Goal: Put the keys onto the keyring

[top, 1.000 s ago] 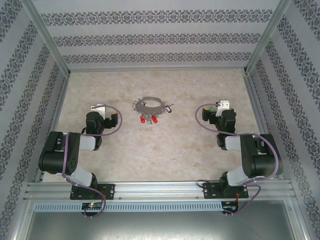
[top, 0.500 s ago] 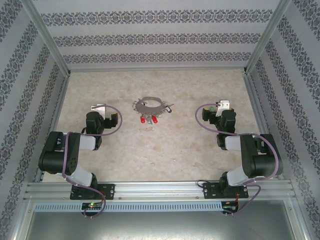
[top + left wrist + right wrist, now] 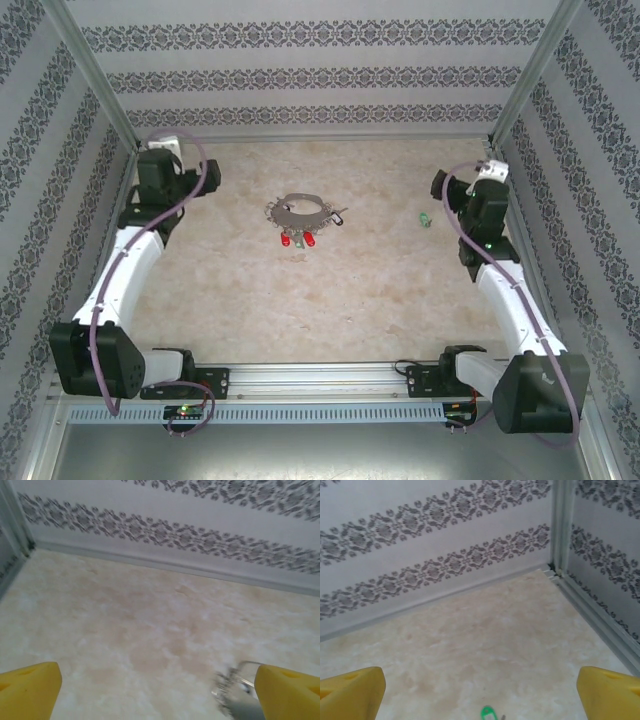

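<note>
The keyring (image 3: 305, 210) lies mid-bench (image 3: 350, 300), with two red keys (image 3: 297, 240) at its near edge and one green key (image 3: 425, 218) well apart to its right. The left hand (image 3: 158, 682) is released, and its wrist view catches the ring's blurred edge. The right hand (image 3: 481, 682) is released too, with the green key low in its wrist view.

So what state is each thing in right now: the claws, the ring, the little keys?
left gripper: open, empty.
right gripper: open, empty.
keyring: lying flat, untouched.
red keys: lying at the keyring's near edge.
green key: loose, apart from keyring.
</note>
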`<state>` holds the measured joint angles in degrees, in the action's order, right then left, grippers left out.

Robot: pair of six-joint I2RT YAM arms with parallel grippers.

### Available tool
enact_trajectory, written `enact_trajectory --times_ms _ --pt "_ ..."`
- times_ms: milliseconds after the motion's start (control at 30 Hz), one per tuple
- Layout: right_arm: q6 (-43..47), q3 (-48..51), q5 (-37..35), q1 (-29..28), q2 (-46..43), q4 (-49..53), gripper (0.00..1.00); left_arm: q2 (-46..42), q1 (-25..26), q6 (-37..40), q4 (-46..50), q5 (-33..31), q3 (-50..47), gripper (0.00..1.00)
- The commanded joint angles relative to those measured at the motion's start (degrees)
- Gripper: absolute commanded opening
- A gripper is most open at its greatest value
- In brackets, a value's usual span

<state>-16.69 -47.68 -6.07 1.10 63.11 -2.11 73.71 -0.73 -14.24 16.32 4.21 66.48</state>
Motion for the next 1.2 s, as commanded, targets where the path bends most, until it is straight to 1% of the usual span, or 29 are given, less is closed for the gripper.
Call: enact_trajectory --times_ms 0,33,67,133,233,333,400,467,500,567,700,767,867,933,1033,1167 --pt "-0.1 -3.9 11.6 -2.9 4.0 17.6 0.98 4.0 -2.3 -6.4 20.7 14.8 5.0 1.0" --pt "1.3 -5.2 12.6 -5.2 5.4 18.7 0.97 5.3 -2.3 -5.2 22.1 18.4 6.3 1.0" --pt "2.8 -6.6 13.4 -7.4 6.8 20.0 0.95 6.1 -2.3 -4.1 22.7 20.4 6.8 1.0" --pt "6.0 -10.2 13.8 -12.8 10.8 23.5 0.93 6.1 -2.3 -2.5 21.7 21.7 5.1 1.0" --pt "8.9 -15.7 11.8 -21.3 17.9 27.2 0.88 3.7 -2.0 -2.1 17.0 20.0 -1.8 1.0" --pt "8.6 -20.6 10.4 -27.4 24.4 28.6 0.83 1.6 -1.1 -2.2 11.4 18.4 -9.1 1.0" --pt "8.8 -24.2 10.2 -30.5 29.0 29.5 0.79 0.3 -0.7 -2.9 9.6 15.6 -12.7 1.0" --pt "8.2 -28.4 9.7 -32.8 34.1 31.0 0.75 0.0 -0.3 -2.6 11.3 14.5 -11.8 1.0" --pt "7.6 -30.1 9.7 -33.5 36.2 31.6 0.72 0.0 0.2 -1.5 11.4 14.6 -11.4 1.0" --pt "4.0 -34.0 9.5 -34.4 40.8 33.0 0.68 -0.1 0.7 -0.2 12.1 12.7 -11.1 1.0" --pt "-6.1 -39.2 8.9 -35.2 47.4 34.9 0.57 -0.1 0.8 -0.4 12.9 10.7 -10.9 1.0" --pt "-11.1 -41.4 6.5 -35.6 49.8 36.4 0.55 -0.2 0.8 -0.4 12.7 10.9 -10.8 1.0" --pt "-15.7 -44.8 4.4 -36.2 53.1 38.1 0.5 -0.1 0.8 -0.8 12.5 10.7 -10.9 1.0" --pt "-17.6 -47.5 4.2 -36.7 55.6 38.9 0.48 -0.2 0.8 -0.9 12.4 10.4 -11.1 1.0" --pt "-20.1 -51.0 3.4 -37.0 59.5 40.3 0.42 -0.3 0.9 -1.1 12.6 9.3 -11.2 1.0" --pt "-22.6 -53.0 2.6 -37.0 63.2 40.1 0.37 -0.4 1.0 -1.4 12.3 8.1 -11.6 1.0"
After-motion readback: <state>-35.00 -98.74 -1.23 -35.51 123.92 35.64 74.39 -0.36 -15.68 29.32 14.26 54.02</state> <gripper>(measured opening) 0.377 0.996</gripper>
